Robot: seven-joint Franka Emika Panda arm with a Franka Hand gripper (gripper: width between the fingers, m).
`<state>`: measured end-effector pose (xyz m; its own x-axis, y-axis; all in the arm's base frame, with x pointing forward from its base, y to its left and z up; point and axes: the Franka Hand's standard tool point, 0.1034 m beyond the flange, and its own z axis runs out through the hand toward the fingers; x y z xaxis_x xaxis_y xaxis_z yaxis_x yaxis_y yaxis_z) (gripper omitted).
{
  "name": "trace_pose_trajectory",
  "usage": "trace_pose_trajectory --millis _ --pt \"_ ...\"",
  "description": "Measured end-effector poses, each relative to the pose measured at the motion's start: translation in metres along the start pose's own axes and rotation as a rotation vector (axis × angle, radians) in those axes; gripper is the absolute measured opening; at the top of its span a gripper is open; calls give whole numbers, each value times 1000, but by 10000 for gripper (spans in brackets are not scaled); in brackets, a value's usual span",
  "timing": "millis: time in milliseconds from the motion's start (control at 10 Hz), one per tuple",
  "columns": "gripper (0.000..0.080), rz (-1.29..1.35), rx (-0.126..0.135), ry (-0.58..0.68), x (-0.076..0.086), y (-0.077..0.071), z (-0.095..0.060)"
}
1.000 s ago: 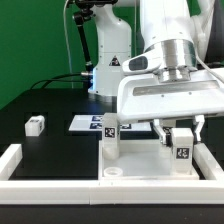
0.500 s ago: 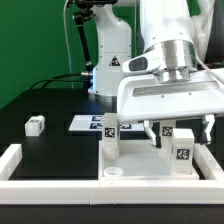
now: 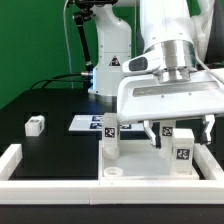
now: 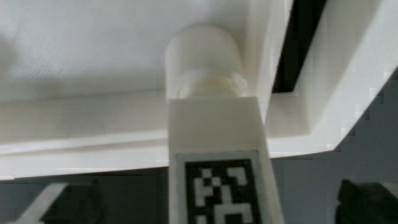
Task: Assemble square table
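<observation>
The slab (image 3: 140, 163) of the square table is lying at the front of the black table (image 3: 50, 105), inside the border wall (image 3: 20, 158). Its near edge is running close along the wall's front rail, so there's little room that way. The left leg (image 3: 110, 140) is standing upright near the slab's corner on the exterior view's left, with a round socket (image 3: 113, 173) just in front of it. Towards the exterior view's right, the near leg (image 3: 182, 152) and the far leg (image 3: 167, 131) are standing close together. The gripper (image 3: 178, 128) is hanging over that pair, fingers (image 4: 43, 204) spread wide and gripping nothing. In the wrist view the centred leg (image 4: 217, 150) is sitting between them untouched, its rounded end meeting the slab. I can't tell which leg of the pair it is. The loose leg (image 3: 35, 125) is sitting well apart, with open room all round. The marker board (image 3: 85, 123) is lying flat behind the left leg. The wrist housing (image 3: 170, 95) is above the slab's back, and the frame is cutting off its right edge.
</observation>
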<state>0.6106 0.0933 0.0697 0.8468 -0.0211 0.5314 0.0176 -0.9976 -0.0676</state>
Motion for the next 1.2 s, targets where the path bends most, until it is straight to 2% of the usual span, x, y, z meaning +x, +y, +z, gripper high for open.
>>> trace_pose_trajectory --millis 100,200,600,800,900,1000,1200 --pt "649 2 23 -98 3 -2 -4" --pt "649 0 24 -95 17 -2 -17" --pt "649 16 96 -369 16 -15 -15" --pt "649 16 117 -482 9 -18 -18" --pt "649 17 118 -480 13 -18 -17" --pt "649 13 110 -502 9 -14 -17" --pt "649 13 59 -551 11 6 -16"
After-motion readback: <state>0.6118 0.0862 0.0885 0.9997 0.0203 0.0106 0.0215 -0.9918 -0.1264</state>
